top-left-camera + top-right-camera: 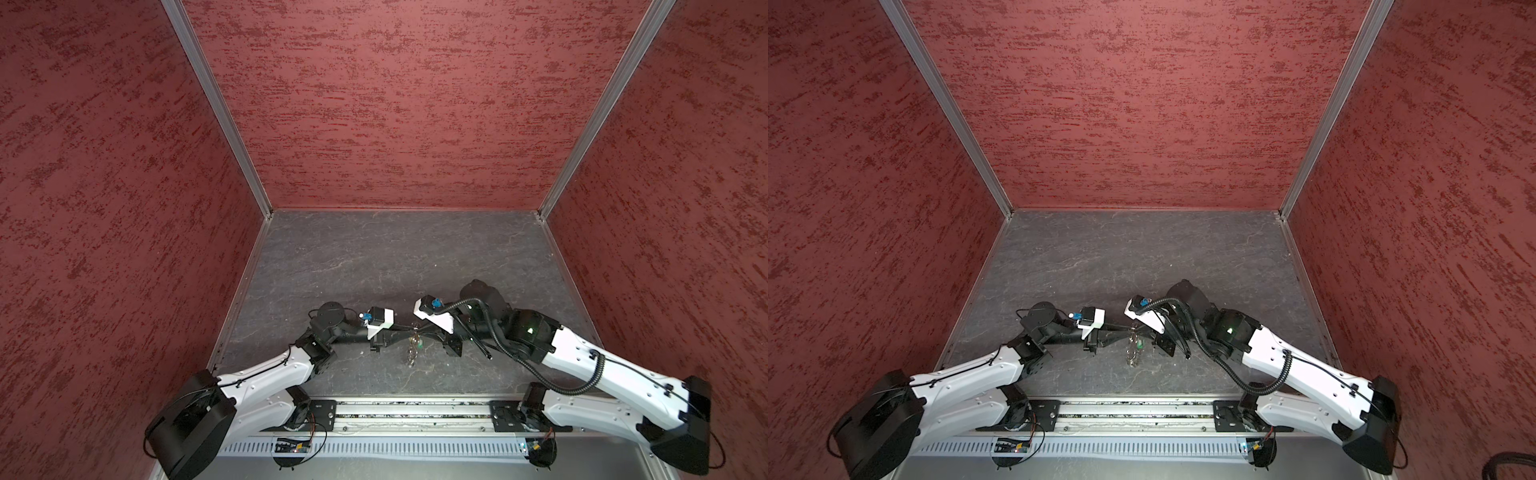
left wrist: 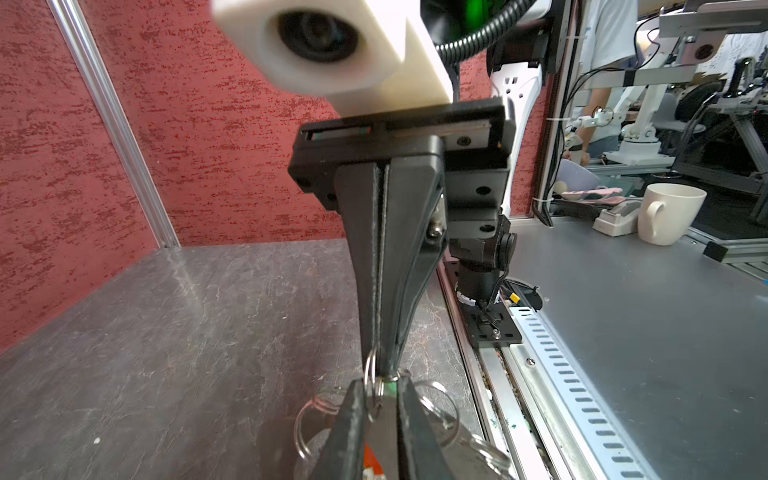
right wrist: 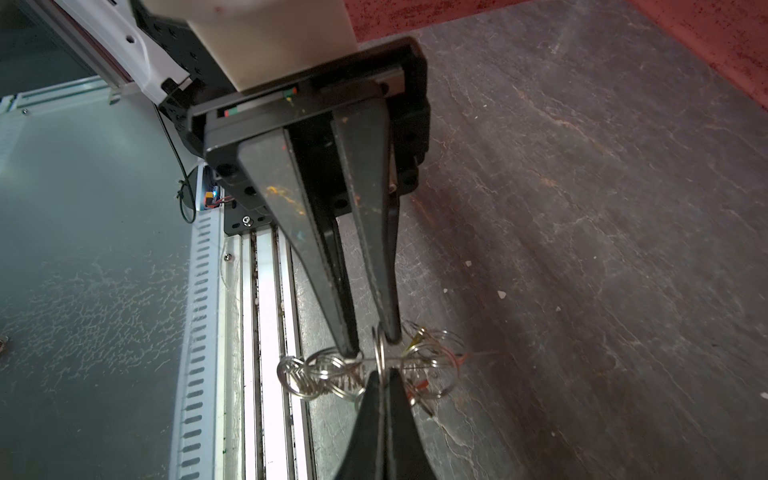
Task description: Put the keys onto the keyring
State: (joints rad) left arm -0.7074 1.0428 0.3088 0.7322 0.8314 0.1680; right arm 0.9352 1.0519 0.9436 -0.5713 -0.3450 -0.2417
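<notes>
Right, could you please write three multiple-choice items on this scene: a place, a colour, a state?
1. Where is the keyring? A) flat by the back wall B) on the front rail C) hanging where the left gripper and right gripper meet
2. Which key colour shows in both top views? A) green B) blue C) purple
3. How is the right gripper? A) wide open B) shut on a ring C) out of view
Answers: C, it dangles from their tips; A, the green key glints there; B, its fingers press together on a ring.
</notes>
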